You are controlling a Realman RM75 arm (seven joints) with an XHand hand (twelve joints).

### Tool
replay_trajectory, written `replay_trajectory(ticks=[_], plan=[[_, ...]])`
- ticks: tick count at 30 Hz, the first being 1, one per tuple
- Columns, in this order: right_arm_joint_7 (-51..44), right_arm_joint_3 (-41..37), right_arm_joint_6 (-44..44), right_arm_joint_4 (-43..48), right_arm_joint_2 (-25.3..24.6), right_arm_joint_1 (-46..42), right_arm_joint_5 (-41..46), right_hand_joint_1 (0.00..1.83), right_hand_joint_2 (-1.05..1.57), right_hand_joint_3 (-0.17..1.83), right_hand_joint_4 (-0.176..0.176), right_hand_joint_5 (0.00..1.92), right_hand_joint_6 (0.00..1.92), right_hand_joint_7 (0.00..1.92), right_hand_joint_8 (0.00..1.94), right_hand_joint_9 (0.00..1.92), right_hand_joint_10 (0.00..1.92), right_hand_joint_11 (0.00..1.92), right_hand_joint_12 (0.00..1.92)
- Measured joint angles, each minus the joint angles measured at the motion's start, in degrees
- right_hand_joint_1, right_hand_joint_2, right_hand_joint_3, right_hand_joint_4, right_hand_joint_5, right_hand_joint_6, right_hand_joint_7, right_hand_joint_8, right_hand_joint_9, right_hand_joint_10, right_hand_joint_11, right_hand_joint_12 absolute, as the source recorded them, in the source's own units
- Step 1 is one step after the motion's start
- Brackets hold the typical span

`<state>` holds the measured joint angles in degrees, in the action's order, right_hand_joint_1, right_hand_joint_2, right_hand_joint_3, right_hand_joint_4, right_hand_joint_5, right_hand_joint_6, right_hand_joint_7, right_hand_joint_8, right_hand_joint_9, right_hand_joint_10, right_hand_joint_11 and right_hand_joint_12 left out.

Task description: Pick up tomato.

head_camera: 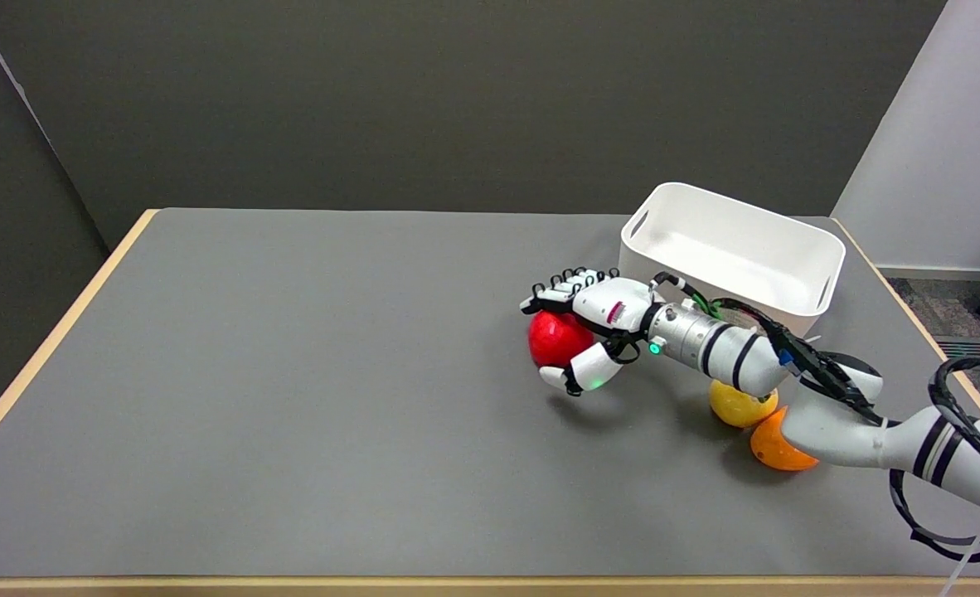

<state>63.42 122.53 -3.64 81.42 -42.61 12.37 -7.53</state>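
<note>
Tomato [556,338] is being clasped by the right hand [587,328], fingers curled over its top and thumb wrapped beneath, just above the grey bench [291,414]. Grasping seems to be finishing; a steady lift is being called for next. Bin [735,249] is standing close behind, while yellow fruit [739,405] and orange [776,452] are lying under the forearm, clear of a straight rise.

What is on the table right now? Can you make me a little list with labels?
table: grey top, wooden edge
tomato: red, between fingers and thumb of the right hand
lifted: cannot tell
yellow fruit: partly under the arm
orange fruit: right beside the yellow one
bin: white, nothing visible inside, at the far right
</note>
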Motion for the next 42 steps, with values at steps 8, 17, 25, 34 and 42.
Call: replay_trajectory(ticks=[8,17,25,34,42], plan=[[-0.76,-0.06,-0.53,0.57,-0.09,-0.12,-0.07,0.83,0.62,0.99,0.110,0.23,0.48,0.29,0.33,0.24,0.68,0.20,1.33],[-1.42,-0.16,-1.25,0.86,-0.32,0.01,-0.11,1.00,0.71,0.96,0.143,0.37,0.85,0.46,0.50,0.43,0.91,0.47,1.58],[-1.99,-0.22,-2.07,0.83,-0.56,0.27,-0.13,0.92,1.20,0.26,0.090,0.59,1.64,0.65,1.02,0.60,1.14,0.62,1.70],[-2.60,-0.59,-2.70,0.60,-0.94,0.53,-0.13,1.34,1.16,0.16,-0.173,0.61,1.65,0.84,1.21,0.70,1.43,0.75,1.68],[-2.89,-1.00,-3.22,0.27,-1.23,0.86,-0.13,1.34,1.15,0.17,-0.162,0.57,1.63,0.82,1.25,0.78,1.40,0.79,1.62]])
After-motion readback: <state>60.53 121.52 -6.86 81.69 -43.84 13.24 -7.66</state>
